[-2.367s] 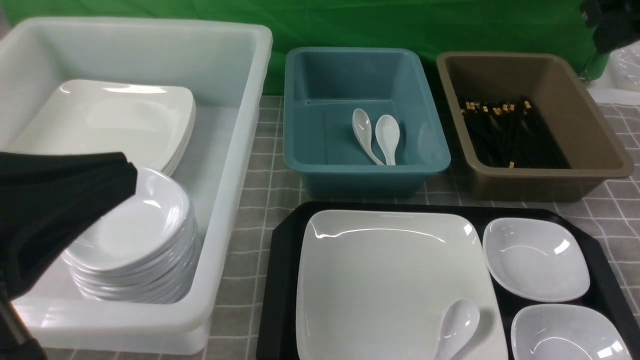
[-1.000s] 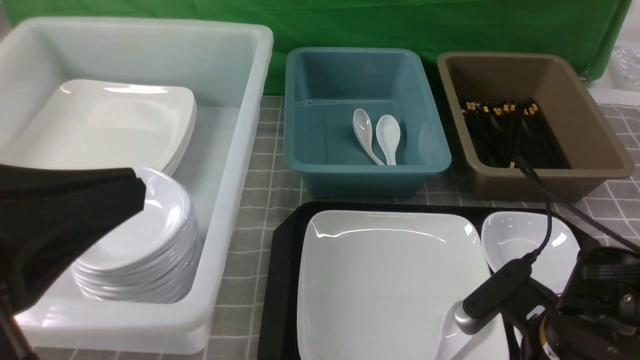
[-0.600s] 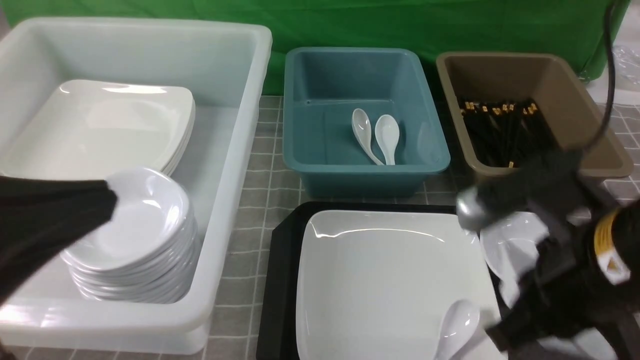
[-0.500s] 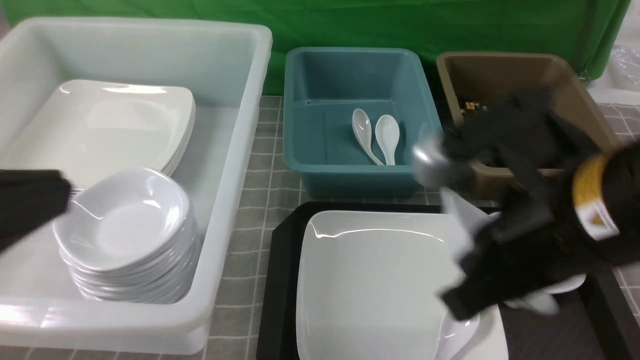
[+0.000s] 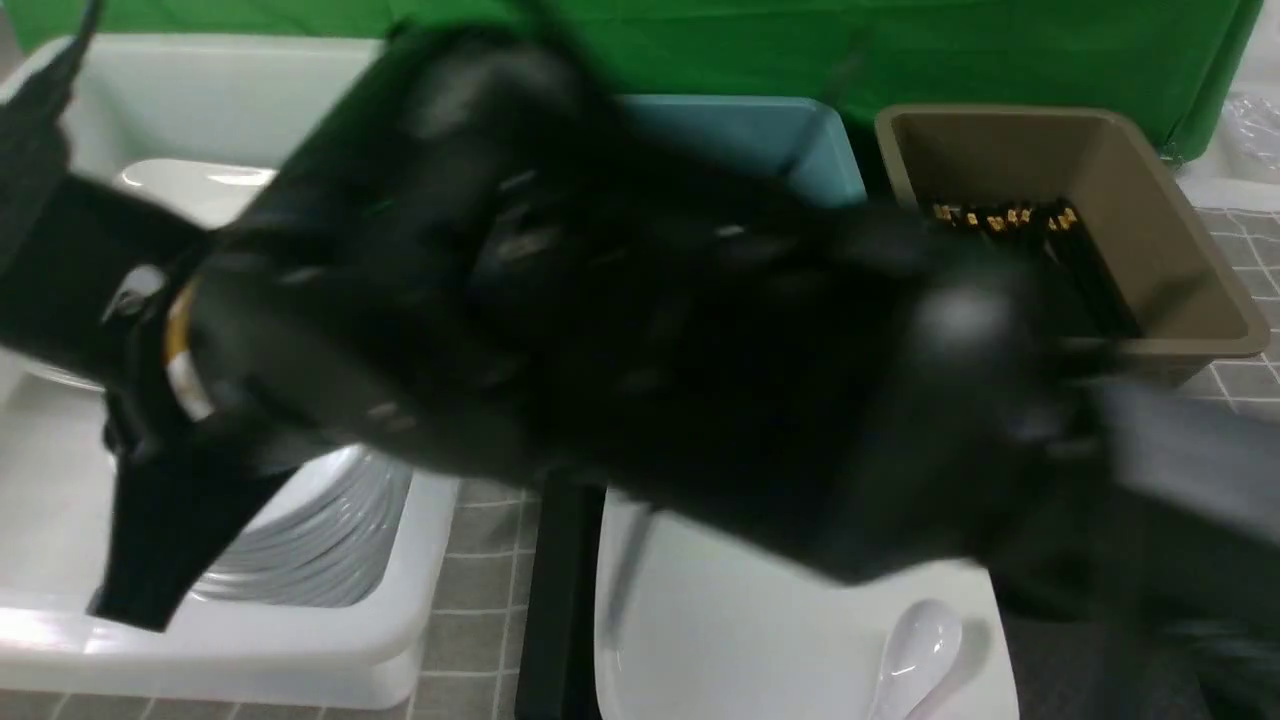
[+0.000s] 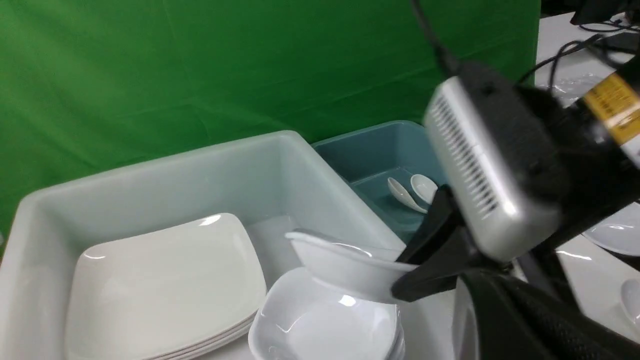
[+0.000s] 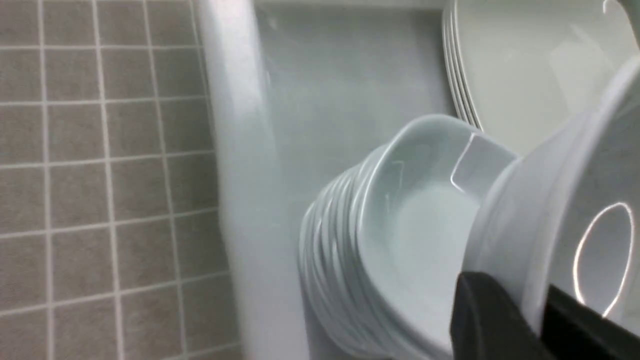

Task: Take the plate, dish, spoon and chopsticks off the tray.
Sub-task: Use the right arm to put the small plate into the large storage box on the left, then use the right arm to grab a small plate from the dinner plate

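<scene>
My right gripper is shut on the rim of a small white dish, which hangs tilted just above the stack of dishes in the white tub. From the left wrist, the dish juts out of the right gripper. My right arm, blurred, crosses most of the front view. Below it show the plate, the spoon lying on it, and the black tray. Black chopsticks lie in the brown tub. My left gripper is shut and holds nothing.
The white tub also holds a pile of large square plates. A blue tub with two spoons stands beside it, then the brown tub. A grey checked cloth covers the table.
My right gripper closed on a dish at the tray's right side, lifted it and swung left over the white tub. The left gripper drew back to the left.
</scene>
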